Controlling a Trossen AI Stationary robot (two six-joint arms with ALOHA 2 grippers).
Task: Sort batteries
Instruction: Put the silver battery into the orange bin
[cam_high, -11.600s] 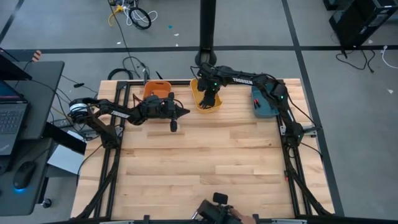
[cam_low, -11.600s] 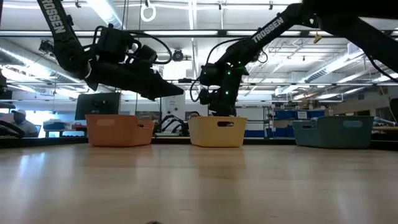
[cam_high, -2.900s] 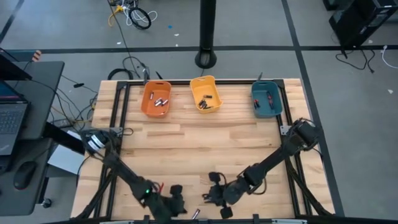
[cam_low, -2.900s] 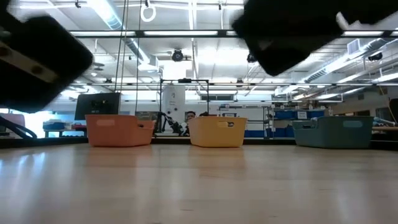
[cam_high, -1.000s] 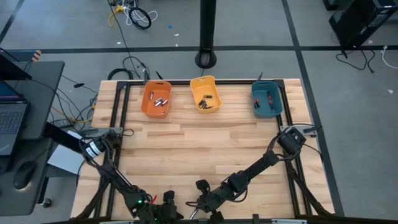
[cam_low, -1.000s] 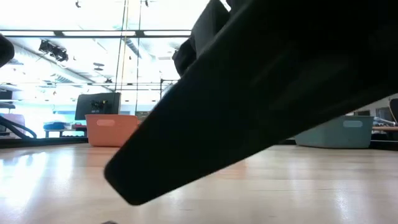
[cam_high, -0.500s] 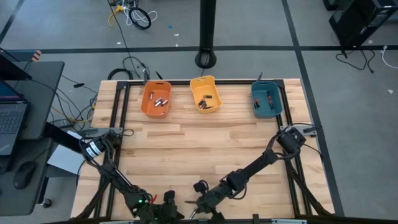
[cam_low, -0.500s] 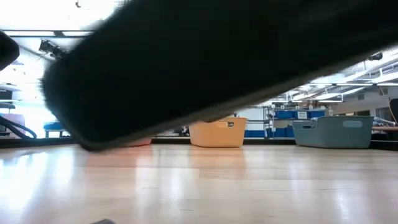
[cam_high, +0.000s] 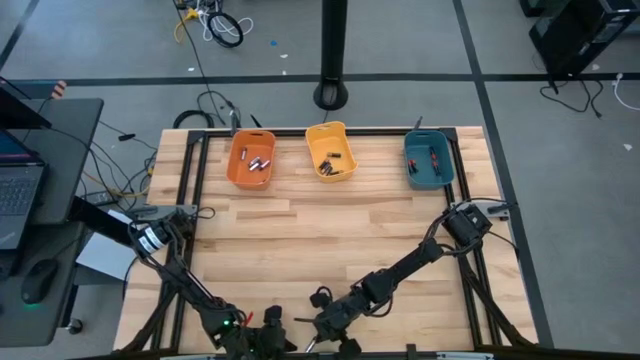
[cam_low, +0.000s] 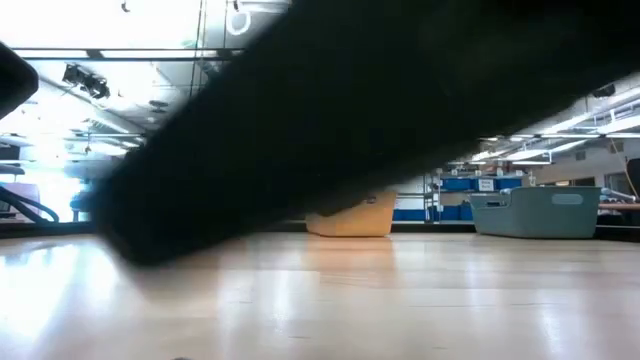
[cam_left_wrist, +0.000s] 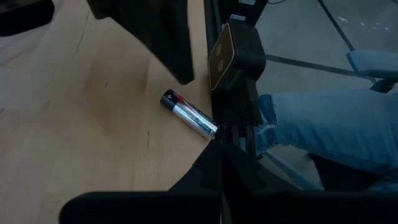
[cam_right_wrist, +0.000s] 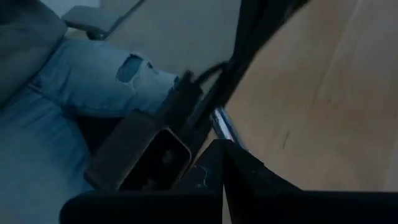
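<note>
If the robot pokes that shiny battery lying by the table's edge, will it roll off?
Probably not. The battery is a smooth round cylinder lying on its side, so a sideways nudge would likely set it rolling. It lies close to the table edge, but the black rail there would likely stop it. Its shiny casing looks slippery, so shut fingers could skid along it.

- No text, label, brand or number is showing legibly in any view; the markings on the battery (cam_left_wrist: 189, 113) lying at the table's (cam_high: 330, 230) near edge are too small to read.
</note>
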